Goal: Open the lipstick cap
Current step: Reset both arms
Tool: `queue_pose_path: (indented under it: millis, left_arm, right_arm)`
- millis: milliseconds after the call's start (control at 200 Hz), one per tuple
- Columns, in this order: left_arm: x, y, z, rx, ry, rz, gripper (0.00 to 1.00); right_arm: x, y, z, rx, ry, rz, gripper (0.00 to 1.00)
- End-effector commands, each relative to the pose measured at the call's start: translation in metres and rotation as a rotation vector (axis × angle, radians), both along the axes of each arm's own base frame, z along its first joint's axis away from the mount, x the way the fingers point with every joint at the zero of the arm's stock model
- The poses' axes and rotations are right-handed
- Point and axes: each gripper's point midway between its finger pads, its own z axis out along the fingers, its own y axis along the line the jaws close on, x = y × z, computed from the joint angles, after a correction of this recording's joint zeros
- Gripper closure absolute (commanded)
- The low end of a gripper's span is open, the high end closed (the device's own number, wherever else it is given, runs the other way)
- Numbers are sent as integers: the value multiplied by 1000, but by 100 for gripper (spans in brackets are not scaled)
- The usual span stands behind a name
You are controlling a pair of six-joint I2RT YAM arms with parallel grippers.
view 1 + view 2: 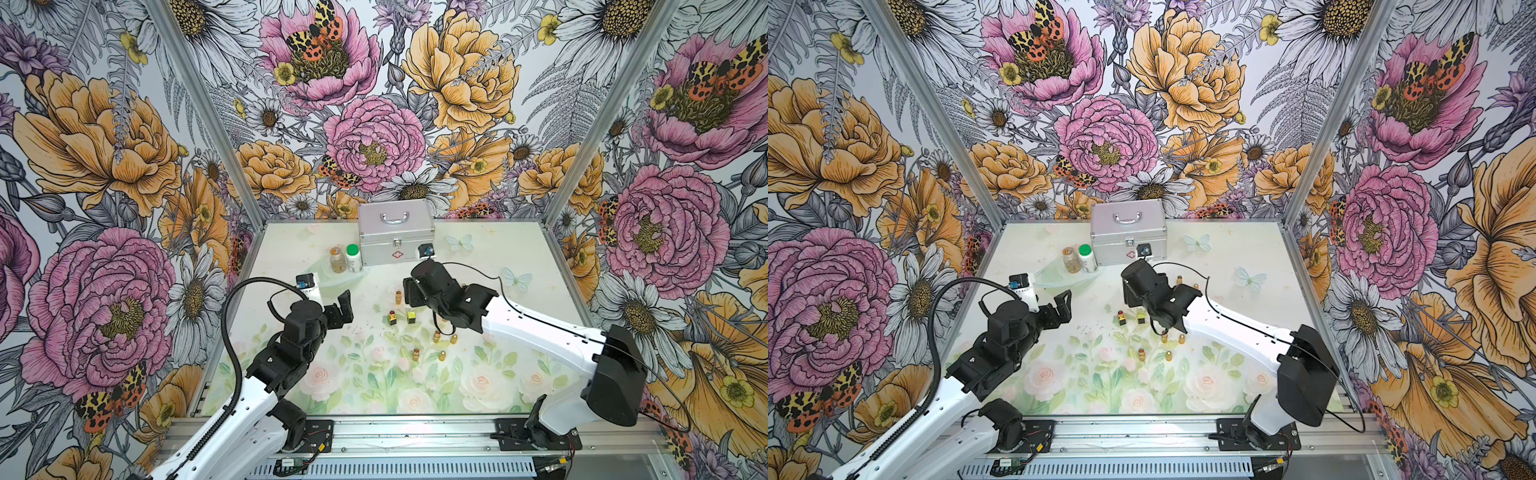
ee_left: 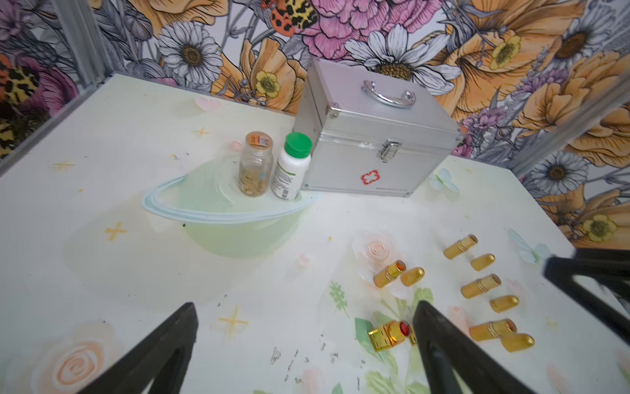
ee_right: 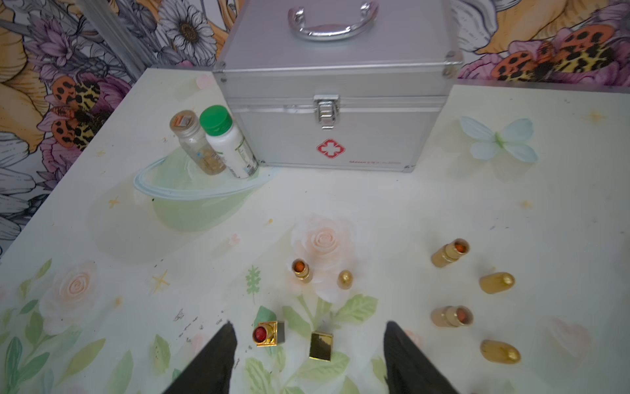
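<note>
A square gold lipstick (image 3: 269, 333) stands uncapped on the table, its red tip showing. Its square gold cap (image 3: 321, 346) stands apart, just to one side. My right gripper (image 3: 309, 325) is open above them, and the cap stands on the table well below the fingers. In both top views the lipstick (image 1: 391, 318) and cap (image 1: 411, 317) sit beside the right wrist (image 1: 436, 293), which hides the fingers. My left gripper (image 2: 305, 304) is open and empty, left of the lipstick (image 2: 392, 332); it also shows in a top view (image 1: 343, 307).
Several round gold lipstick tubes (image 3: 450, 252) and loose caps (image 3: 497, 282) stand to the right of the square one. A silver first-aid case (image 1: 395, 237) sits at the back, with a clear jar (image 1: 336, 259) and a green-capped white bottle (image 1: 354, 257) beside it.
</note>
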Motion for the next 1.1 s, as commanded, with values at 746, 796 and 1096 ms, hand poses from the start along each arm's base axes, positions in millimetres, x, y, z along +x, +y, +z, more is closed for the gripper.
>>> queue_pose_path:
  millis: [746, 796, 1096]
  left_arm:
    - [107, 96, -79, 339, -179, 220, 1]
    - [105, 98, -82, 317, -171, 205, 1]
    - [114, 102, -95, 244, -156, 153, 1]
  right_arm:
    - [61, -330, -104, -257, -239, -670, 0]
    - [59, -329, -107, -237, -266, -651, 0]
    - [58, -296, -114, -193, -393, -447, 0]
